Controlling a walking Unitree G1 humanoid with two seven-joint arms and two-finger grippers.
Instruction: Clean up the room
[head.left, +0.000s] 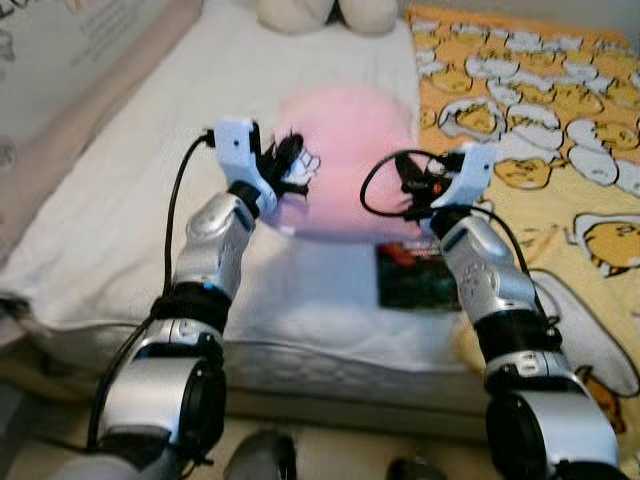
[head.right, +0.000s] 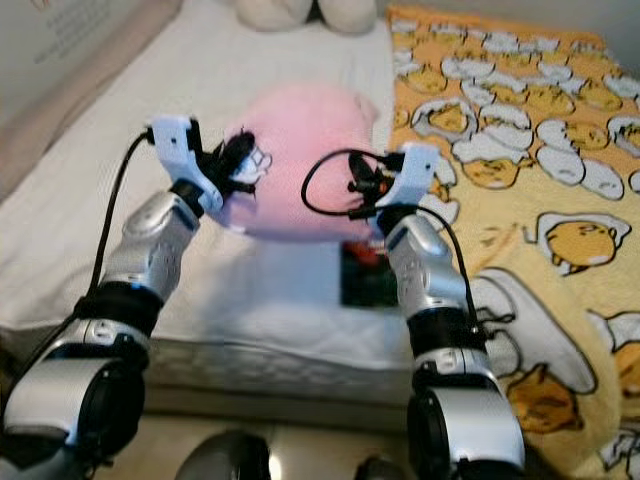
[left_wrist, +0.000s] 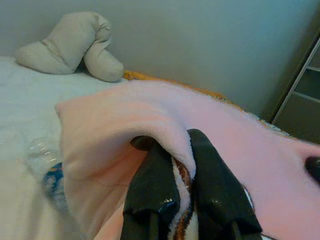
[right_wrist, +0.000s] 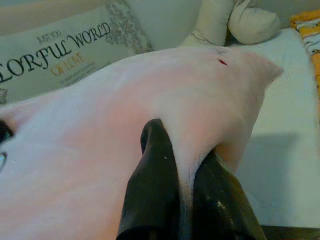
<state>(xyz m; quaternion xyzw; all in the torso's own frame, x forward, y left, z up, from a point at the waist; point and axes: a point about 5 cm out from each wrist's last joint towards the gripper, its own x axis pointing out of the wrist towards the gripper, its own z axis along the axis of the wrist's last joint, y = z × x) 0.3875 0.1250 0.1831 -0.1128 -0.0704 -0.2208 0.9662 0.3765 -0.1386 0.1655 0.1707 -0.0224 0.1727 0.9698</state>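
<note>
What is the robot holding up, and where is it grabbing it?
A pink pillow. The left tool pinches its left edge, the right tool its right edge.

Soft, even room light, nothing harsh; the pink pillow (head.left: 345, 160) throws a faint shadow onto the white mattress (head.left: 150, 180) below it. Both head views are slightly blurred. The wrist views look dimmer, bluish, with close black fingers (left_wrist: 155, 190) soft-focused
</note>
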